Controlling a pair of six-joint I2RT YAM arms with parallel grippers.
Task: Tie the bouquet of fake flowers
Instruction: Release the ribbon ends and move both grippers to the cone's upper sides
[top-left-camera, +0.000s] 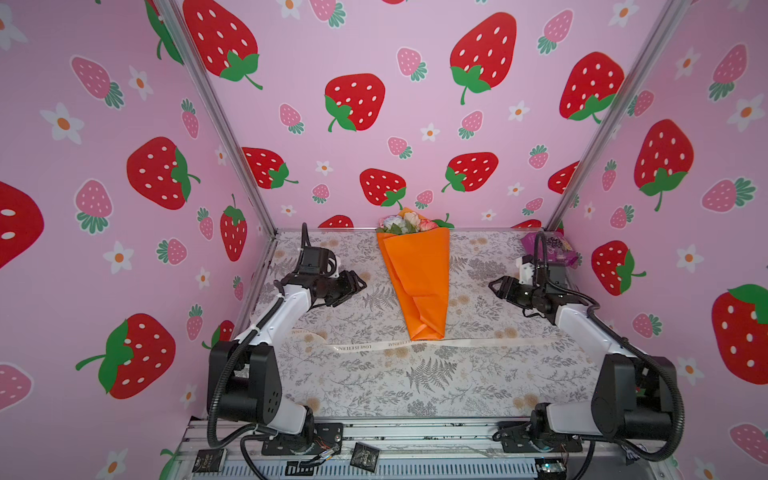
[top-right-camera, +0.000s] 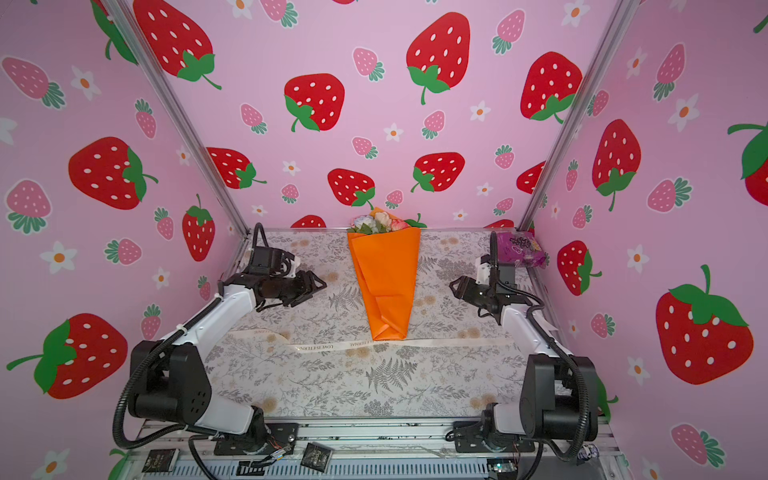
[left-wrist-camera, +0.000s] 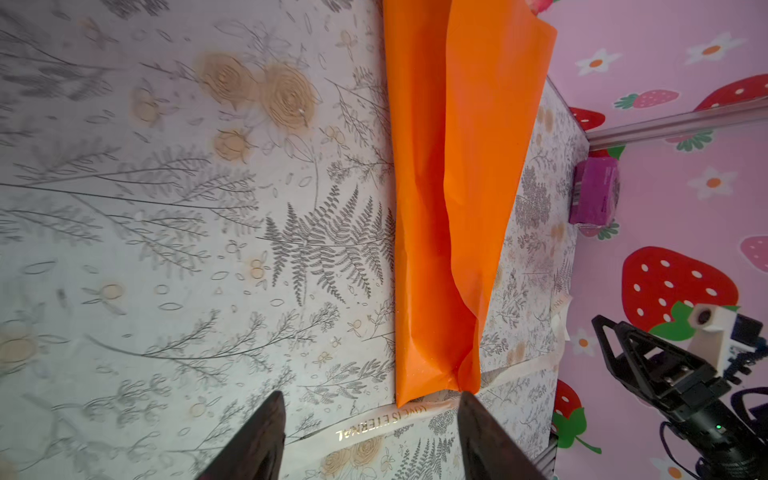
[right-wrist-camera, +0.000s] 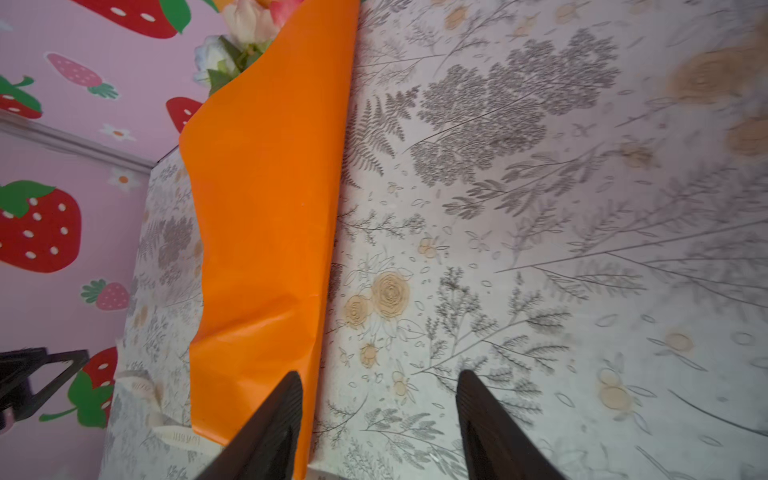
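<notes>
The bouquet of fake flowers (top-left-camera: 415, 274) (top-right-camera: 384, 274) lies lengthwise in the middle of the table, rolled in orange paper. Its pink, peach and white heads (top-left-camera: 409, 222) point at the back wall. A cream ribbon (top-left-camera: 478, 343) (top-right-camera: 457, 343) printed with gold letters runs across the table under the cone's narrow near end. My left gripper (top-left-camera: 359, 286) (top-right-camera: 320, 286) hovers left of the cone, open and empty. In the left wrist view its gripper (left-wrist-camera: 371, 399) frames the ribbon (left-wrist-camera: 374, 428) and the cone's tip (left-wrist-camera: 449, 208). My right gripper (top-left-camera: 494, 286) (top-right-camera: 455, 284) (right-wrist-camera: 380, 374) hangs open and empty on the right, beside the paper (right-wrist-camera: 266, 208).
A small purple packet (top-left-camera: 548, 249) (top-right-camera: 521, 249) (left-wrist-camera: 594, 193) sits in the back right corner behind the right arm. The floral-printed table (top-left-camera: 374, 386) is walled by strawberry-patterned panels on three sides. Both arm bases stand at the front edge.
</notes>
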